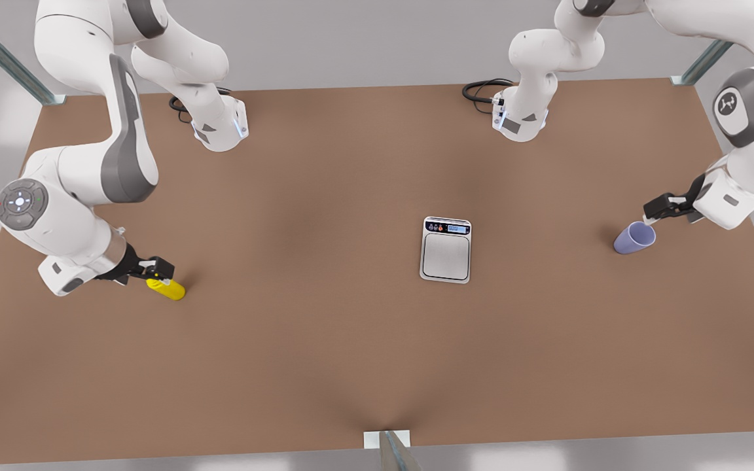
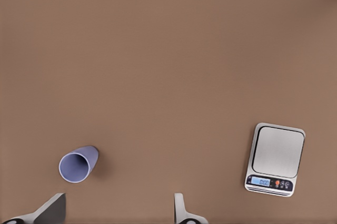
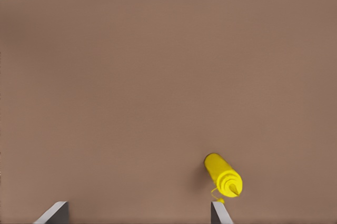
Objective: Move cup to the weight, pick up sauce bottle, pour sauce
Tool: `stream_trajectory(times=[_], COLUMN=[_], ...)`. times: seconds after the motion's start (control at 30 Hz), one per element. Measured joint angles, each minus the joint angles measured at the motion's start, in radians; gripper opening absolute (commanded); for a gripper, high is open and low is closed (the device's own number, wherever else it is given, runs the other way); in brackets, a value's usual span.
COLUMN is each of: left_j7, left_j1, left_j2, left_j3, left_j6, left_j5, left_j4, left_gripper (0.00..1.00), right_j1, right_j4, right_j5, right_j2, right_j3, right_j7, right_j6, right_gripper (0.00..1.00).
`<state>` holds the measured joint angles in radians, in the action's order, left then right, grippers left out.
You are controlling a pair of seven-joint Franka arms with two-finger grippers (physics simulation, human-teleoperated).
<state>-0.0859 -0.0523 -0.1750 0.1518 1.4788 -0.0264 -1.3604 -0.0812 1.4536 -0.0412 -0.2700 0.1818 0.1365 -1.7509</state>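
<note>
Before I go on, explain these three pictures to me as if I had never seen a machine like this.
These are simulator renders of two white robot arms bolted to a brown table, each ending in a two-finger gripper. The wide picture comes from a camera off the arms, looking down on the whole table. The other two come from cameras on the arms' wrists, looking past their own fingers.

Three things stand on the table: a silver kitchen scale near the middle, a lavender-blue cup at the front view's right, and a yellow sauce bottle at the front view's left.

The left gripper is above the cup; its wrist view shows its fingers spread open. The right gripper is above the bottle, also open. Neither holds anything.
</note>
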Motion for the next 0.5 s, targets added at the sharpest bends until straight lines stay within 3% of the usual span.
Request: stream_trajectory(times=[0.1, 0.17, 0.23, 0.27, 0.4, 0.5], left_j7=[-0.007, -0.162, -0.201, -0.2, -0.198, -0.198], left_j1=[0.017, 0.124, 0.199, 0.185, 0.179, 0.204], left_j2=[-0.028, -0.116, -0.198, -0.193, -0.134, -0.083], left_j3=[0.001, 0.003, 0.004, 0.039, 0.075, 0.098], left_j6=[-0.003, 0.001, 0.062, 0.147, 0.519, 0.587], left_j5=[0.002, 0.019, 0.033, 0.037, 0.04, 0.041], left_j4=[-0.002, -0.002, -0.009, -0.089, -0.399, -0.533], left_gripper=[1.0, 1.0, 1.0, 1.0, 1.0, 1.0], right_j1=[0.001, 0.001, -0.019, -0.036, -0.219, -0.333], right_j4=[-0.001, -0.002, -0.03, -0.029, -0.048, -0.104], right_j5=[0.027, 0.033, 0.271, 0.291, 0.544, 0.712], right_j2=[-0.015, -0.026, -0.023, -0.026, -0.115, -0.193], right_j3=[-0.001, 0.002, 0.002, 0.002, -0.001, -0.001], right_j7=[0.004, -0.007, -0.006, -0.013, -0.797, -1.294], right_j6=[-0.001, 0.003, 0.131, 0.153, 0.247, 0.255], right_gripper=[1.0, 1.0, 1.0, 1.0, 1.0, 1.0])
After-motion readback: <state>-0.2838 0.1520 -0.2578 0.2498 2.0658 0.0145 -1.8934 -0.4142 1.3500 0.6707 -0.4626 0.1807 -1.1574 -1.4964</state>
